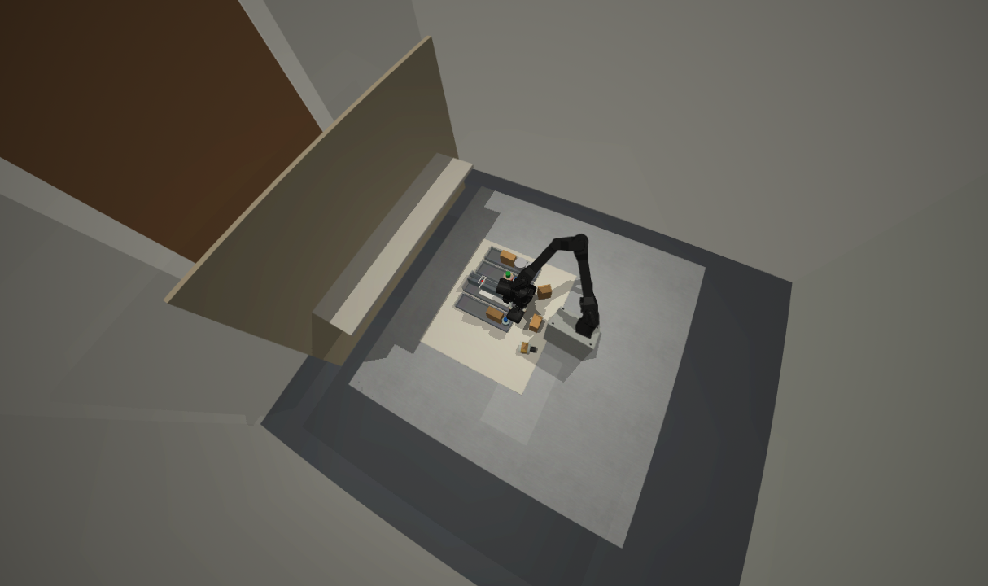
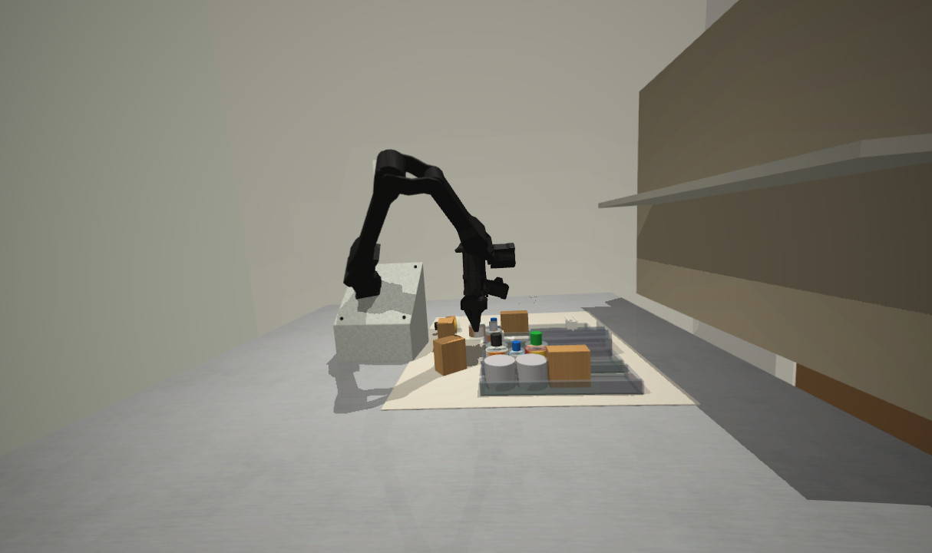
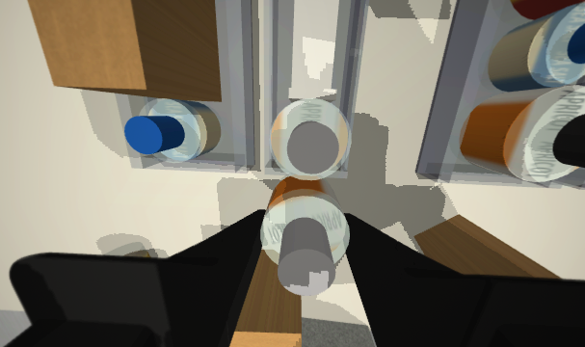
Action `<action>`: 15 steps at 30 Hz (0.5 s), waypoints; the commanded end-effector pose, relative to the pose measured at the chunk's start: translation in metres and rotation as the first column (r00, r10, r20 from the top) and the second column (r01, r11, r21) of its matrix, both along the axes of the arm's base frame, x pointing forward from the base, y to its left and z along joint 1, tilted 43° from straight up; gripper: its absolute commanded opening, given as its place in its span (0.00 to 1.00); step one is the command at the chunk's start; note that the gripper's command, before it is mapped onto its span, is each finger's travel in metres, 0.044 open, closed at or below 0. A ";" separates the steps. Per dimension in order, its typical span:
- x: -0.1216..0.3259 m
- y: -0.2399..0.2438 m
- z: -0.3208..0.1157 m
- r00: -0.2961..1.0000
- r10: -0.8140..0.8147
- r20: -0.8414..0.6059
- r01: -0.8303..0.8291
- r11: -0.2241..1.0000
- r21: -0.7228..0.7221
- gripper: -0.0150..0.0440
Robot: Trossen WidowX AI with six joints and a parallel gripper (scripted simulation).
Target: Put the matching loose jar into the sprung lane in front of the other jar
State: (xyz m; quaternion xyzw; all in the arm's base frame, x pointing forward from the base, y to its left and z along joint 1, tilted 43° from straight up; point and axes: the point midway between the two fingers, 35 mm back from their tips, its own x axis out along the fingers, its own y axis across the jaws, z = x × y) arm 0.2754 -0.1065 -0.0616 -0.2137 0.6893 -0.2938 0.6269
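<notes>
My gripper (image 3: 304, 219) (image 2: 475, 328) is shut on the loose jar with a grey cap, orange contents and an APRICOT label (image 3: 304, 204). It holds the jar just outside the front end of the sprung lane (image 3: 357, 58), roughly in line with it. The matching grey-capped jar (image 3: 312, 146) stands in the lane near its front stop, with the white pusher plate (image 3: 299, 93) behind it. In the wrist view the two jars nearly overlap. Whether they touch, and how high the held jar's base is, I cannot tell.
The left lane holds a blue-capped jar (image 3: 149, 135) and a wooden block (image 3: 90, 43). The right lane holds a black-capped jar (image 3: 494, 132) and a blue-capped one (image 3: 518, 55). A loose wooden block (image 3: 485, 251) (image 2: 450, 355) stands front right; another (image 3: 273, 308) shows below the held jar.
</notes>
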 end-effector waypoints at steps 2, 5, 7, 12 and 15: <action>0.007 -0.001 0.001 1.000 0.004 0.013 -0.004 1.000 -0.003 0.25; 0.008 -0.001 0.001 1.000 0.004 0.013 -0.004 1.000 -0.003 0.25; 0.009 -0.001 0.001 1.000 0.004 0.013 -0.004 1.000 -0.003 0.25; 0.011 -0.001 0.001 1.000 0.004 0.013 -0.004 1.000 -0.003 0.25; 0.012 -0.001 0.001 1.000 0.004 0.013 -0.004 1.000 -0.003 0.25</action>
